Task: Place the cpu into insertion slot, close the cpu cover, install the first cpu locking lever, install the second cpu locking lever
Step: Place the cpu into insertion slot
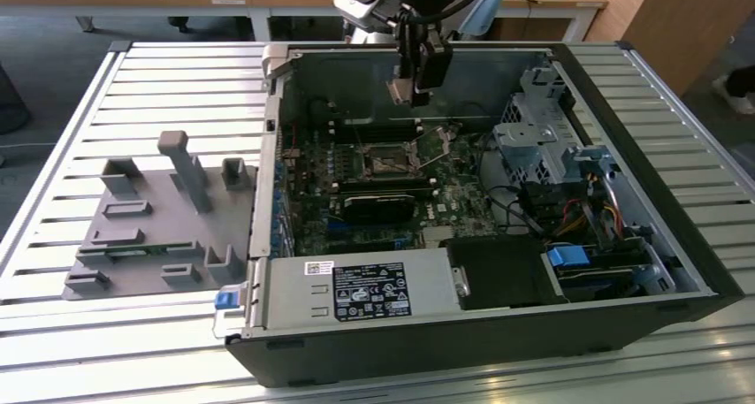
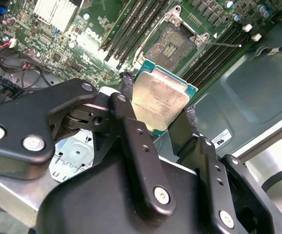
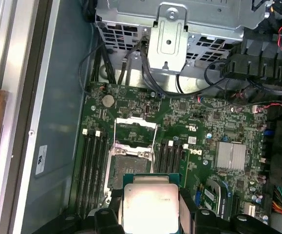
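Black fingers (image 2: pixel 137 141) of the gripper (image 2: pixel 159 100) fill the near foreground in both wrist views, pinching the cpu (image 2: pixel 161 95) by two opposite edges, one padded tip on each side. The chip is a flat square with a dull silver-grey metal top that catches the light and looks pale. The top has stepped shoulders along its edges and sits on a thin teal-green base that shows as a narrow border. Faint markings lie on the metal.

In the first wrist view the cpu (image 3: pixel 150 204) hangs between the fingers (image 3: pixel 193 214) just short of the insertion slot (image 3: pixel 130 165), apart from it and not seated. The slot is a dark square socket with a thin metal rim on the green motherboard (image 3: pixel 194 112), and rows of memory slots (image 3: pixel 93 165) flank it. The cpu cover (image 3: pixel 135 124), a thin silver frame, stands swung open at the slot's far edge, leaving the socket uncovered. A finned silver heat sink (image 3: pixel 231 156) sits further along the board.

In the exterior view the gripper (image 1: pixel 413 87) hovers inside the open computer case (image 1: pixel 472 351), above the board and well clear of the insertion slot (image 1: pixel 386 163). The case lies on a slatted metal counter (image 1: pixel 71 95), with a grey moulded fixture (image 1: pixel 154 218) beside it toward the exterior view's left.
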